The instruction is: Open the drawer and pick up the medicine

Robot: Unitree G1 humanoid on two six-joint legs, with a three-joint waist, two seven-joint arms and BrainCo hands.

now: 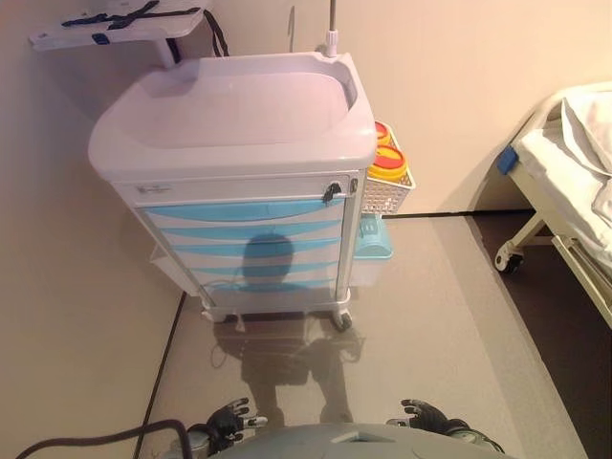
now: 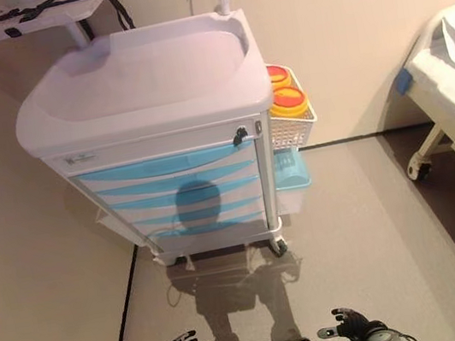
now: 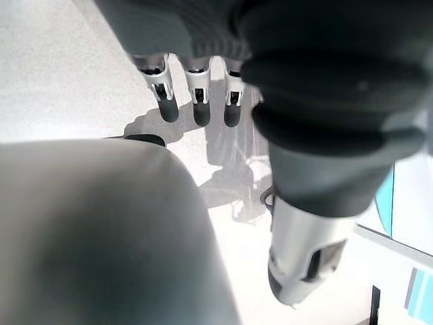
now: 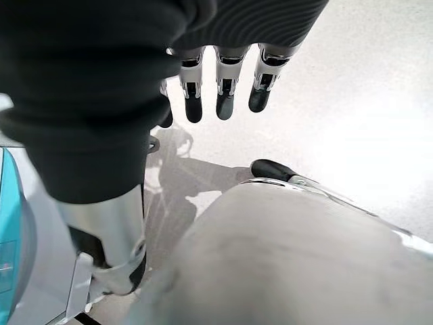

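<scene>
Left eye view: medical cart (image 1: 239, 105) drawers (image 1: 251, 234) all closed, medicine hidden. Left hand (image 1: 228, 418), right hand (image 1: 426, 414) low before cart, fingers relaxed, empty.

A white wire basket (image 1: 388, 194) is seen right of centre in the frame, and two yellow containers with red lids (image 1: 388, 164) are held in it. Below it, a light blue bin (image 1: 372, 241) is seen. A white shelf (image 1: 115, 26) with black straps (image 1: 122, 16) across it is found at the upper left. A thin metal pole (image 1: 332, 24) is seen at the top centre. At the right edge, a bed with white bedding (image 1: 570, 153) and a castor wheel (image 1: 508, 259) is shown on grey floor (image 1: 430, 325).
</scene>
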